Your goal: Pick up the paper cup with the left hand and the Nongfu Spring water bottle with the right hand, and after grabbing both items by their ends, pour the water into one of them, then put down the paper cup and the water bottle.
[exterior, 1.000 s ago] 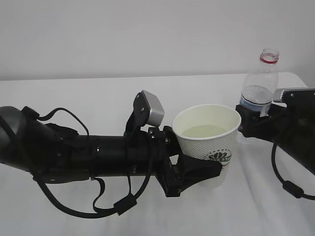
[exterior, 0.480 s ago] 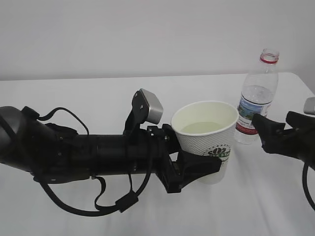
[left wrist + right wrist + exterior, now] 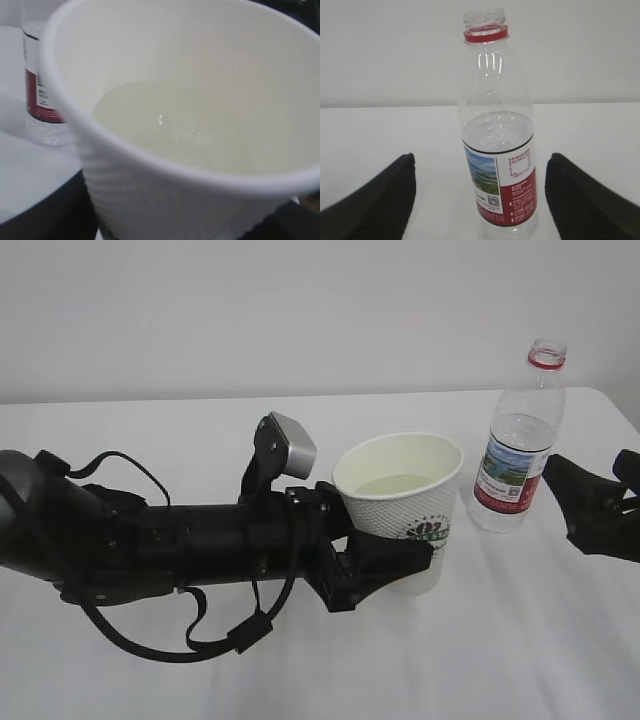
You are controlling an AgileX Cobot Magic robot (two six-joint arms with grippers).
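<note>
The paper cup (image 3: pixel 400 490) stands upright at mid-table with my left gripper (image 3: pixel 405 558) shut on its lower part. Whether its base touches the table I cannot tell. In the left wrist view the paper cup (image 3: pixel 150 200) fills the frame, with pale water (image 3: pixel 175 125) pooled inside. The Nongfu Spring water bottle (image 3: pixel 515 455) stands upright and uncapped to the cup's right, free of any grip. My right gripper (image 3: pixel 588 502) is open, to the bottle's right and clear of it. In the right wrist view the bottle (image 3: pixel 500 165), partly filled, stands ahead of my right gripper (image 3: pixel 481 167).
The white table (image 3: pixel 150 430) runs back to a plain white wall. The left arm's cables (image 3: pixel 230 635) loop down onto the table in front. The bottle (image 3: pixel 42 95) shows at the left edge of the left wrist view, behind the cup.
My right gripper has let go of the bottle and drawn back to the right, leaving it standing. The left arm has carried the cup slightly to the left.
</note>
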